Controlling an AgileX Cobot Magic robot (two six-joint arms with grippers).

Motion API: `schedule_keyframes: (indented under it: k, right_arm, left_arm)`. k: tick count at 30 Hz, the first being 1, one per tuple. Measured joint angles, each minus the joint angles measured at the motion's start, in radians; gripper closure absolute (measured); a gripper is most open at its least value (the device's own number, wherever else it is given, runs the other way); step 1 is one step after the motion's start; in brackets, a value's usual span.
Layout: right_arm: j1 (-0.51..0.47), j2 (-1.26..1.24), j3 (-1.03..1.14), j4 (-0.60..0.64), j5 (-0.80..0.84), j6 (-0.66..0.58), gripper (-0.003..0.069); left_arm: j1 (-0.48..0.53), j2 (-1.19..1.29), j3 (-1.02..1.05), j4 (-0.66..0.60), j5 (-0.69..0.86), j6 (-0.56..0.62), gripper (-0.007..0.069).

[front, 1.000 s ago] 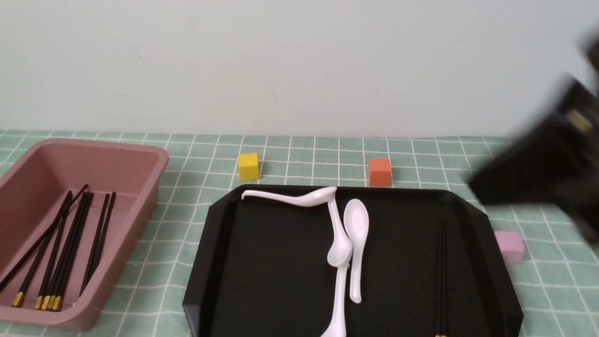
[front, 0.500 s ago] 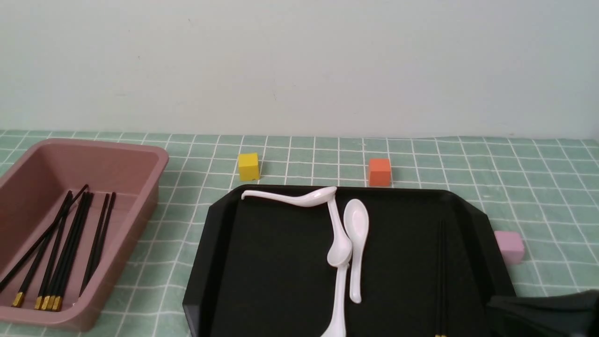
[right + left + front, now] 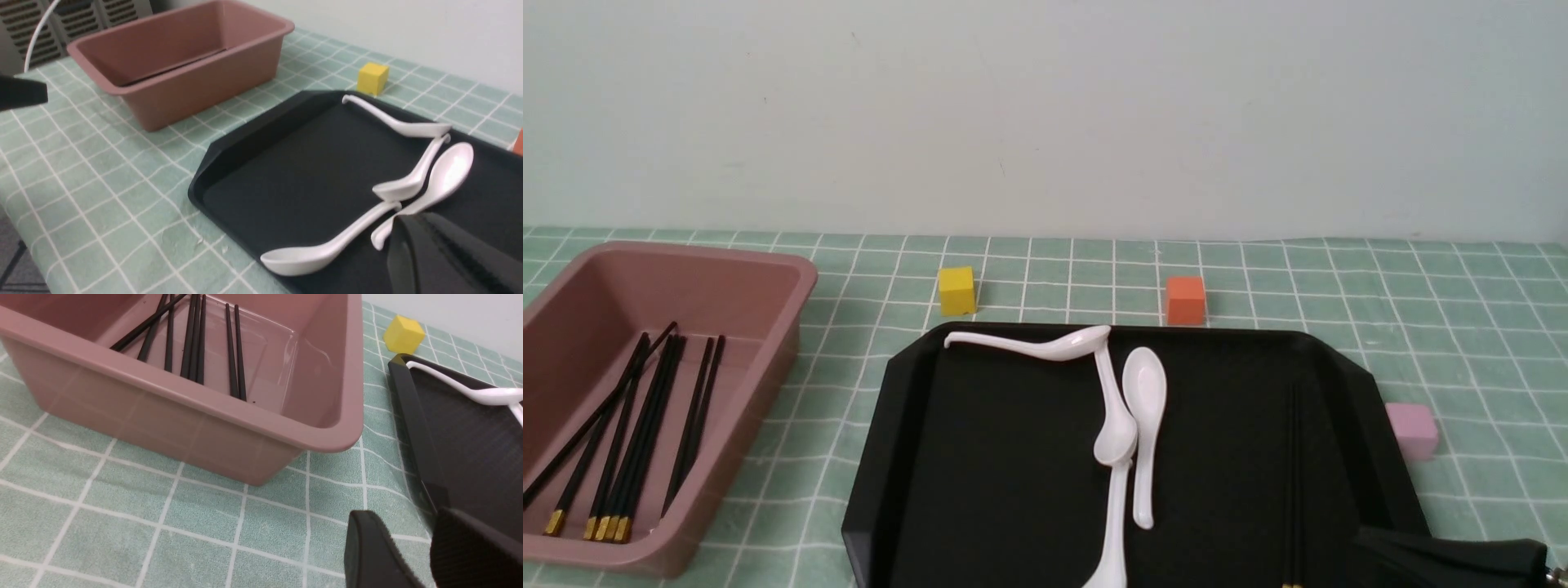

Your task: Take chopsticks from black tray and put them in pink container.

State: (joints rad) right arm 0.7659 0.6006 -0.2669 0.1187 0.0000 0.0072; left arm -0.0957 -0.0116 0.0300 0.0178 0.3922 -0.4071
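Two thin black chopsticks (image 3: 1291,474) lie side by side along the right side of the black tray (image 3: 980,457), their gold caps at the bottom edge of the front view. Several more chopsticks (image 3: 645,425) rest inside the pink container (image 3: 800,286) at the left. My right gripper (image 3: 1364,545) sits low at the tray's near right corner, just right of the pair, fingers pressed together and holding nothing I can see. It shows shut in its wrist view (image 3: 412,224). My left gripper (image 3: 408,524) hovers open over the cloth between the container (image 3: 286,424) and the tray (image 3: 408,400).
Four white spoons (image 3: 1143,408) lie across the tray's middle. A yellow cube (image 3: 956,290) and an orange cube (image 3: 1185,300) stand behind the tray. A small pale pink cube (image 3: 1412,430) sits by its right edge. Green checked cloth covers the table.
My right arm has swung down from high at the right edge to the bottom right corner, then edged left over the tray's near corner. Nothing else moved.
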Motion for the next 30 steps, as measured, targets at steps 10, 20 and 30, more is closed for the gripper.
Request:
schedule_keyframes:
  k: [10, 20, 30]
  right_arm:
    - [0.0, 0.0, 0.001, 0.0, 0.013, 0.004, 0.0647]
    - [-0.121, -0.191, 0.097, -0.012, 0.02, -0.014, 0.0639]
    - [-0.597, -0.575, 0.281, -0.093, 0.204, -0.018, 0.0626]
  left_arm:
    - [0.0, 0.0, 0.0, 0.0, 0.0, 0.0, 0.0385]
    - [0.0, 0.0, 0.0, 0.0, 0.0, 0.0, 0.0385]
    - [0.0, 0.0, 0.0, 0.0, 0.0, 0.0, 0.0385]
